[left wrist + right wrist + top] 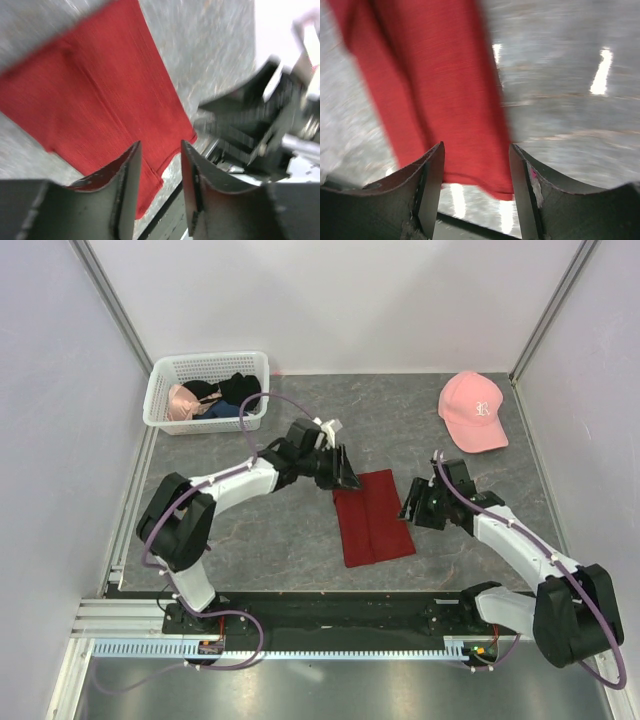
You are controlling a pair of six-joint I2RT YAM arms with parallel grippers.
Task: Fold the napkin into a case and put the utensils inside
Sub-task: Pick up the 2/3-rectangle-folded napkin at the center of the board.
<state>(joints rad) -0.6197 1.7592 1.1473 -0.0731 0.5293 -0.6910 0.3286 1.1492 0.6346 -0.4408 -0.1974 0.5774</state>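
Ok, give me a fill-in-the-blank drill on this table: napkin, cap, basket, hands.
1. The napkin is dark ____.
2. The ____ cap lies at the far right of the table.
3. The basket stands in the far ____ corner.
4. The left hand and the right hand both stand ____, gripping nothing.

Missing words: red; pink; left; open.

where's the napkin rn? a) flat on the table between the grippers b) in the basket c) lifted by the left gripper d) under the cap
a: the napkin lies flat on the table, with the open left gripper and open right gripper on either side, neither holding it.
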